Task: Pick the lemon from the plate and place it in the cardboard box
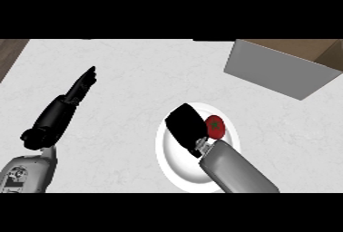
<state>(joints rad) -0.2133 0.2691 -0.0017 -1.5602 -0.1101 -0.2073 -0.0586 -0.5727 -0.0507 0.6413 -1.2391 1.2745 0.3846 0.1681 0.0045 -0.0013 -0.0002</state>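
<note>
A white plate [175,168] lies on the counter at centre right. On its right part sits a small round red fruit [215,126] with a dark green stem spot; no yellow lemon shows. My right hand [184,126] hovers over the plate, fingers bent down out of sight beneath it, its right edge right against the fruit. Nothing is curled round the fruit. My left hand [81,86] rests open at the left, fingers straight and pointing away, far from the plate. The cardboard box [278,68] stands at the top right, its open top partly cut off.
Pale marble counter [134,68] spreads between the hands and up to the box. A dark wooden strip [10,52] borders the counter at the top left.
</note>
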